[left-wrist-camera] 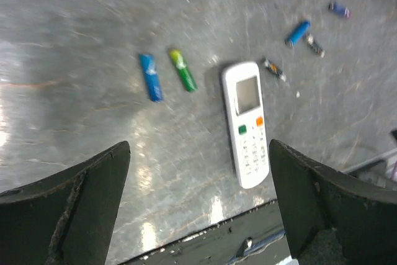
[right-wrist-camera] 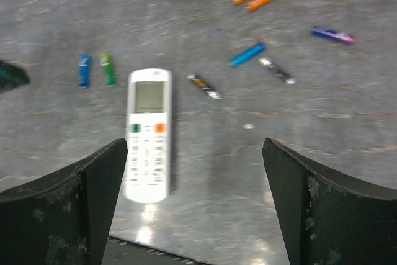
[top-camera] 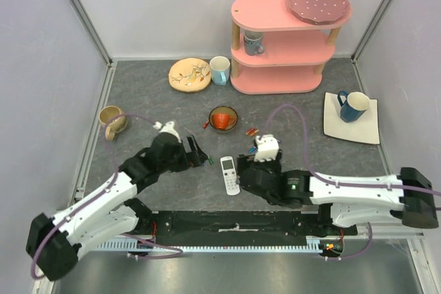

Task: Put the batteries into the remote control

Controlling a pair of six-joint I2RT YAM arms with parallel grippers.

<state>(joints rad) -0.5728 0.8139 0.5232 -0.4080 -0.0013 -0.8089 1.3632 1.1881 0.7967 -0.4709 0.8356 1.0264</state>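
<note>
The remote (top-camera: 229,175) lies flat on the table (top-camera: 296,105), near its front edge and between the two arms, with screen and buttons facing up. A blue battery (left-wrist-camera: 151,77) and a green battery (left-wrist-camera: 183,70) lie side by side just to its left, not touching it. A dark battery (right-wrist-camera: 204,86) sits near its upper right corner, and more lie scattered further back towards the bowl (top-camera: 223,118).

The left gripper (left-wrist-camera: 198,153) hovers to the left of the remote, by the blue and green batteries, with its fingers spread wide and nothing between them. The right gripper (right-wrist-camera: 193,147) hangs above the remote's right side, equally wide and empty.

No battery looks loaded yet. With the face up, the battery door is probably underneath (none shows in any view), so the step in hand seems to be taking hold of the remote and turning it over. To do that well, one gripper should close across the narrow width, low enough to catch the thin sides, while the other stays clear. The left arm should move over to the remote before descending, or it may knock the blue and green pair away.
</note>
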